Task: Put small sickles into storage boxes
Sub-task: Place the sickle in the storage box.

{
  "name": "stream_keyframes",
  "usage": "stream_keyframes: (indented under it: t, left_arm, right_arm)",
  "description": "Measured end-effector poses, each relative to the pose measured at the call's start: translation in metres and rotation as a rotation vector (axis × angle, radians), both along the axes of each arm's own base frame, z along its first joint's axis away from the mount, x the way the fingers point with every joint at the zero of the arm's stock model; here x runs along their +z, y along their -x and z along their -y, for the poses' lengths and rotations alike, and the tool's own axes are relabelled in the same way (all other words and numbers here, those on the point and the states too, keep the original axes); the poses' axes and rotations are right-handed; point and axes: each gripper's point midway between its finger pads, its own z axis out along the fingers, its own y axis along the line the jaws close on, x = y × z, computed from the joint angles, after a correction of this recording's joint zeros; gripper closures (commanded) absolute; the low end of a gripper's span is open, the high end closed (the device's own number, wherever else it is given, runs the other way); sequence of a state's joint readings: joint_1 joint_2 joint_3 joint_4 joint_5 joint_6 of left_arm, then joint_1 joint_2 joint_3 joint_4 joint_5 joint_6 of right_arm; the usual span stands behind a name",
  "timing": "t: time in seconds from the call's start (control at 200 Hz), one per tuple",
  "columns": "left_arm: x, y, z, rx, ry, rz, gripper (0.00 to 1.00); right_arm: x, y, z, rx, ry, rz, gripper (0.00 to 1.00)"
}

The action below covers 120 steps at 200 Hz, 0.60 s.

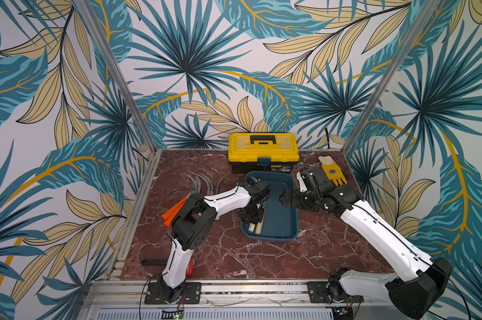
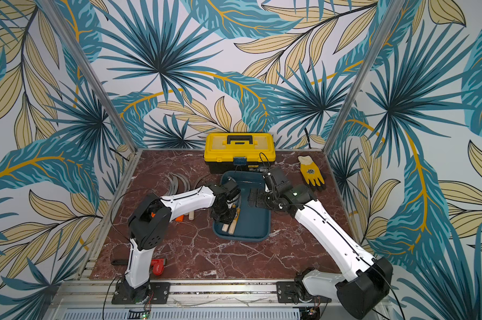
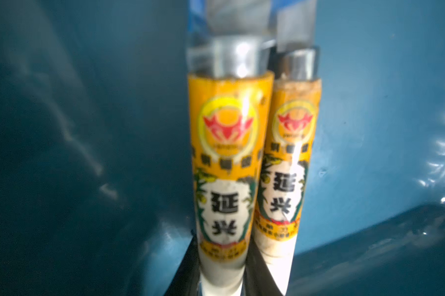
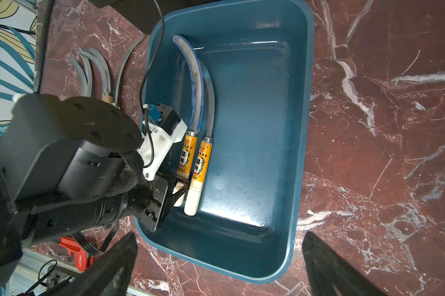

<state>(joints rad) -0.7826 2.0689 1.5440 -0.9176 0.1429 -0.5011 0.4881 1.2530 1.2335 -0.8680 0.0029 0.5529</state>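
The storage box (image 1: pixel 295 213) (image 2: pixel 265 235) is a dark teal tray in the middle of the table. My left gripper (image 1: pixel 252 216) (image 3: pixel 222 264) reaches into it, shut on the pale wooden handle of a small sickle (image 3: pixel 226 159) (image 4: pixel 187 153). A second labelled sickle (image 3: pixel 285 179) (image 4: pixel 199 164) lies right beside it in the tray. More sickles (image 1: pixel 203 182) (image 2: pixel 179 182) with grey blades lie on the table left of the tray, some with orange handles (image 1: pixel 173 212). My right gripper (image 1: pixel 285 198) (image 4: pixel 219 238) hovers open over the tray's right side, holding nothing.
A yellow-and-black toolbox (image 1: pixel 263 149) stands just behind the tray. A yellow glove (image 1: pixel 331 170) lies at the back right. A red clamp-like tool (image 2: pixel 158 266) and a black bar (image 1: pixel 151 261) lie by the left arm's base.
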Motion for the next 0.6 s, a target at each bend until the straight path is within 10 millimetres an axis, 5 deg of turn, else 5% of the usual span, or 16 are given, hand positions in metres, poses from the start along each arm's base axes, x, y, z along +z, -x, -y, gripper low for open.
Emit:
stream_keyframes:
  t: [0.23, 0.601]
  left_arm:
    - [-0.0004, 0.0003, -0.0002, -0.002, -0.005, 0.003, 1.00]
    - [-0.0008, 0.0003, -0.0002, -0.002, -0.005, 0.002, 0.83]
  right_arm:
    - [-0.0059, 0.0014, 0.0023, -0.005, 0.006, -0.012, 0.00]
    - [-0.0056, 0.0030, 0.0031, -0.008, 0.003, -0.010, 0.00]
